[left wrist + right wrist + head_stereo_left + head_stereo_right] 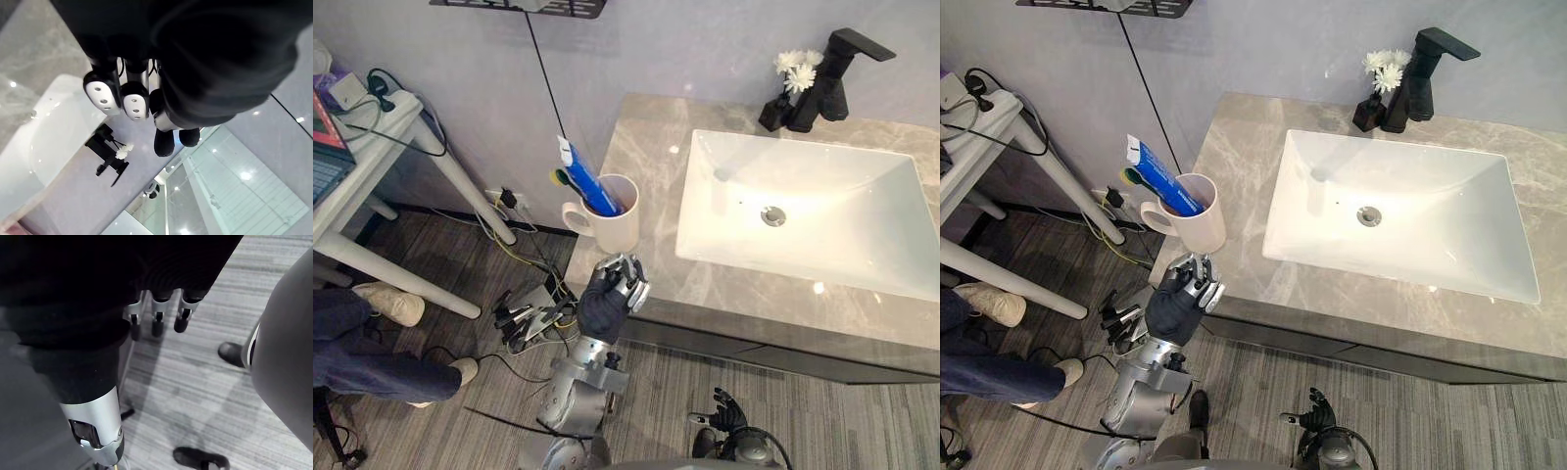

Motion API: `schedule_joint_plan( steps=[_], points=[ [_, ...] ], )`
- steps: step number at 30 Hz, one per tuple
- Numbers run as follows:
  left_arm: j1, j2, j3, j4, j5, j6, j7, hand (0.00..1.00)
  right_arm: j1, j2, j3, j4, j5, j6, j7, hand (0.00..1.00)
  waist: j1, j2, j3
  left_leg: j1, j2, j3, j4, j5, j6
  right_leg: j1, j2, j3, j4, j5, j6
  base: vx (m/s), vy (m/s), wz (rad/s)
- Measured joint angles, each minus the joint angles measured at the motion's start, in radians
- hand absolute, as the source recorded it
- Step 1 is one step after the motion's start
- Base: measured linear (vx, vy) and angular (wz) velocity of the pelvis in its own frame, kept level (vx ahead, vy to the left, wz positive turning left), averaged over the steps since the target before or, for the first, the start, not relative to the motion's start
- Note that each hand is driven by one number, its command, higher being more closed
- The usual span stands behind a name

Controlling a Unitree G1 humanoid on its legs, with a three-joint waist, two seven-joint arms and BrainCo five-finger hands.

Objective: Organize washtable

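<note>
Mug point(613, 228) near curled left hand point(606, 302)

Mug point(612, 227) sits right at the counter point(641, 147) front-left corner, with a tube point(584, 181) poking up out of it and leaning toward the wall. That's the 1 thing directly ahead of the left hand point(612, 294). Behind the mug, the marble strip beside the sink point(822, 186) is bare. Faucet point(832, 83) and flower vase point(775, 111) crowd the back edge.
</note>
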Motion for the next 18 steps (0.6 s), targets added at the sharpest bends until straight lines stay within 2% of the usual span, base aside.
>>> schedule_joint_plan(
  steps=[1, 6, 18],
  points=[
    [-0.008, 0.0, 0.02, 0.001, 0.078, -0.006, 0.029, 1.0, 0.014, 0.001, 0.001, -0.026, 0.006, -0.001, 0.0, 0.0, 0.001, -0.004, 0.003, -0.001, 0.003, 0.003, 0.0, 0.0, 0.0, -0.003, 0.002, 0.002, 0.001, 0.0, 0.0, -0.03, -0.006, -0.03],
    [-0.017, -0.015, 0.044, 0.001, 0.173, -0.023, 0.062, 1.0, 0.03, 0.0, 0.02, -0.06, 0.006, -0.003, 0.0, 0.0, 0.0, -0.013, 0.009, -0.006, 0.009, 0.016, 0.0, 0.0, 0.0, -0.018, 0.009, 0.017, 0.001, 0.003, -0.004, -0.02, -0.008, -0.09],
    [-0.06, -0.044, 0.091, 0.0, 0.173, -0.045, 0.115, 1.0, 0.043, 0.001, 0.021, -0.083, 0.015, -0.009, 0.0, 0.0, 0.002, -0.02, 0.015, -0.01, 0.01, 0.04, 0.0, -0.006, -0.008, -0.035, 0.008, 0.039, 0.0, 0.006, -0.005, 0.0, -0.001, -0.05]
  ],
)
